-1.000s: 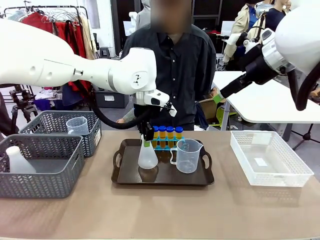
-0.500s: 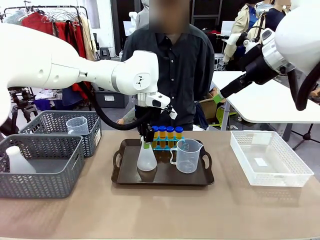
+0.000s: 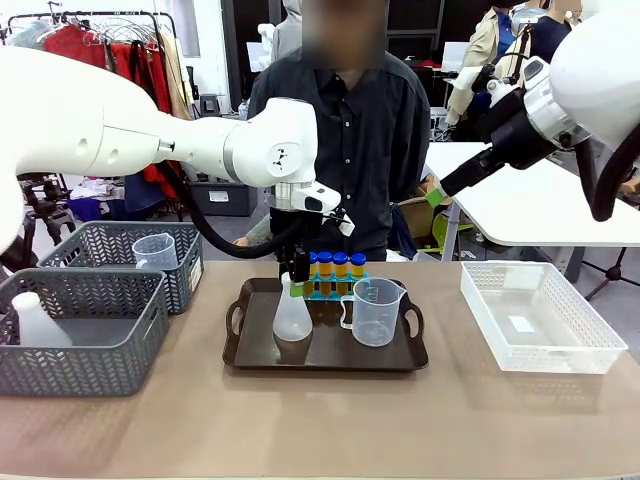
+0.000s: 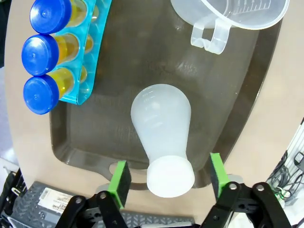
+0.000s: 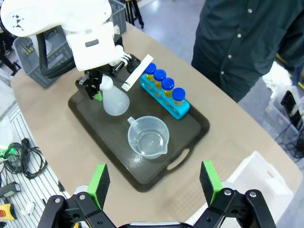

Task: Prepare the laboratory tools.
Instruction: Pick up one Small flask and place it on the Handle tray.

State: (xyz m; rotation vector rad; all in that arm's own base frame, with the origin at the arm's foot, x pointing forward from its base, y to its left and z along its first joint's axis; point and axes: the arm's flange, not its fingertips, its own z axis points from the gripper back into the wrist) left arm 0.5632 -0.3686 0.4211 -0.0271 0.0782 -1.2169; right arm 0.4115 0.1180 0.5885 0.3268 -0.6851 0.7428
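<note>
Behind the brown desk (image 3: pixel 320 430) a person in a dark shirt (image 3: pixel 350 130) stands among clothes rails and other tables, and from the front we see the dark tray (image 3: pixel 325 358) holding the conical flask (image 3: pixel 292 315), the measuring beaker (image 3: pixel 376 312) to its right and the blue rack (image 3: pixel 335 291) with its four blue-capped tubes (image 3: pixel 334 268) at the tray's far edge. Our left pincer (image 3: pixel 296 272) hangs directly over the flask's neck; a second ago it was clamped on that neck, and now the flask stands upright on the tray by itself. A second beaker (image 3: pixel 153 251) and a white bottle (image 3: pixel 36 322) wait in the grey baskets (image 3: pixel 85 330) at our left, and the white basket (image 3: pixel 540 318) sits at our right. Looking down from the left wrist, we find the green pads (image 4: pixel 120 176) standing apart on either side of the flask's mouth with clear gaps, so we judge that the flask has just been let go. From the right wrist, our right pincer (image 5: pixel 153 184) hovers high to the right of the tray, its pads (image 5: pixel 99 181) wide apart with nothing between them. We take the flask's placing as done; the basket items may be next.
</note>
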